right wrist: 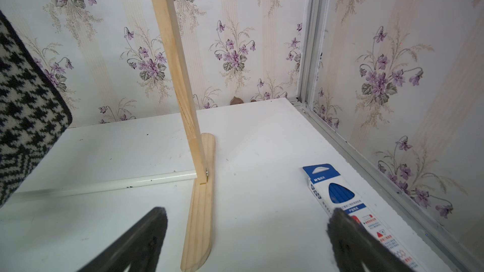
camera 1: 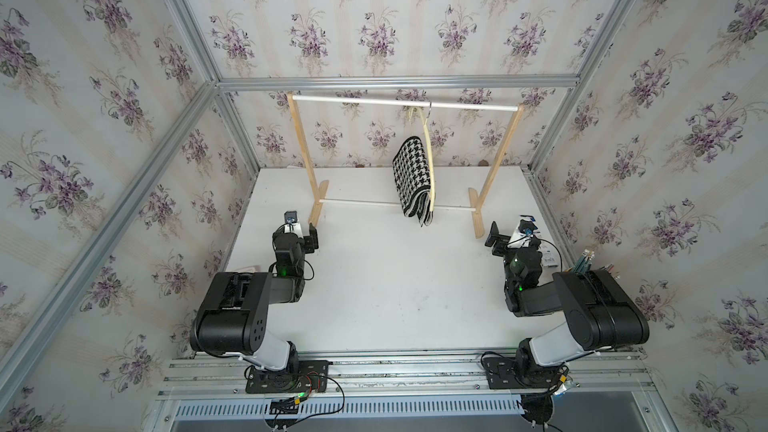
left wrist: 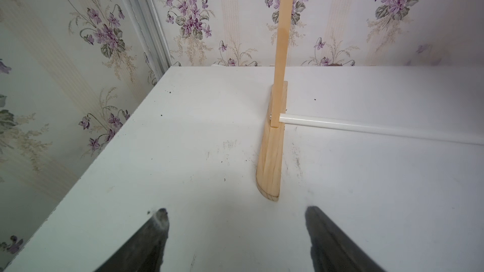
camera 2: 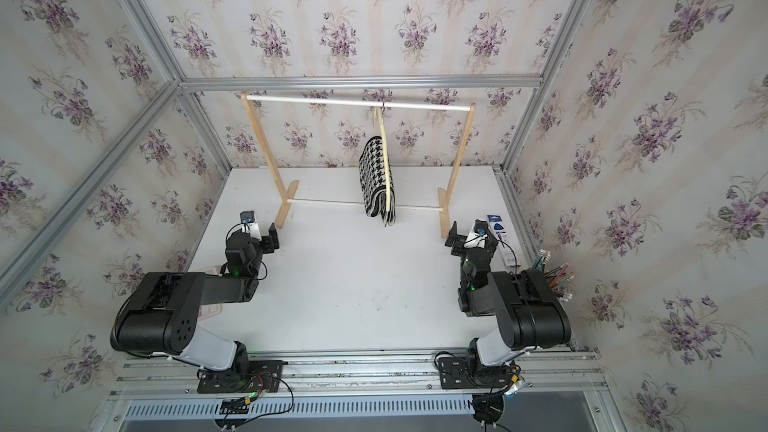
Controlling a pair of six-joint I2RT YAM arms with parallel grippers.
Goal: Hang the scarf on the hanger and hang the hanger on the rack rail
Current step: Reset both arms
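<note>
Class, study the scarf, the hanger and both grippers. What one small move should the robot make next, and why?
Probably only draw both arms back to rest, touching nothing. The scarf is draped over the hanger, which hooks on the rack's top rod, so the job looks done. The left gripper and right gripper are open, empty and clear of the cloth.

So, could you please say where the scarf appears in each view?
In a top view: scarf at centre, on the wooden rack.
In a top view: scarf centre again.
Left wrist: not in it.
Right wrist: cropped at the frame edge.
Shared landmark: the wooden rack.
</note>
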